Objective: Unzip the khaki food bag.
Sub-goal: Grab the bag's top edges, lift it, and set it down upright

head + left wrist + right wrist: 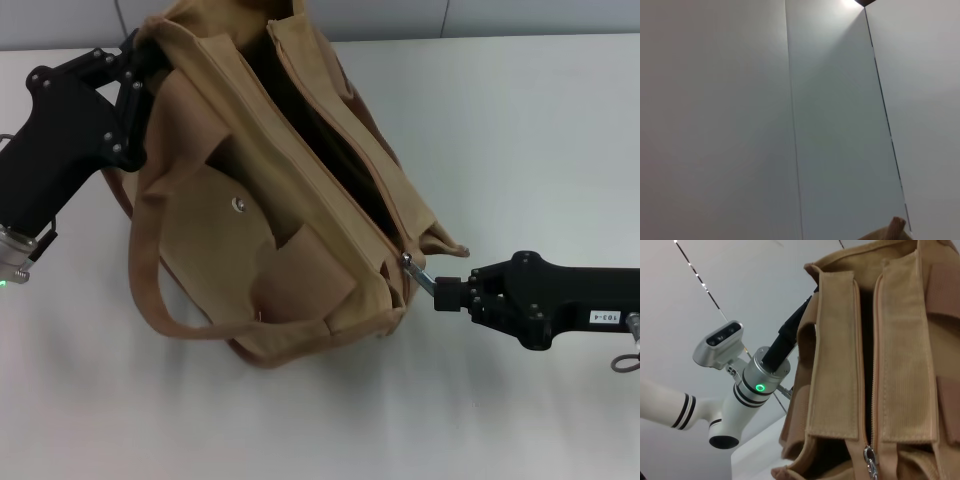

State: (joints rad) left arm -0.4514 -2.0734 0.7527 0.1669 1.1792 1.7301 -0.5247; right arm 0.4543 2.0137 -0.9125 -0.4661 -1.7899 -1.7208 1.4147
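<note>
The khaki food bag point(290, 250) lies tilted on the white table, front pocket and metal snap point(239, 204) facing up. Its top zipper gapes open along most of its length, showing a dark inside. The silver zipper pull point(416, 273) sits at the bag's near right end. My right gripper point(440, 295) is shut on that pull. My left gripper point(145, 60) is shut on the bag's far left top edge. The right wrist view shows the open zipper track on the bag point(835, 365) and the pull point(870, 460). The left wrist view shows only a tan corner point(890, 231).
The white table point(540, 130) spreads around the bag. One webbing handle point(150, 290) loops out onto the table at the bag's left. My left arm point(760, 385), with a green light, shows beyond the bag in the right wrist view.
</note>
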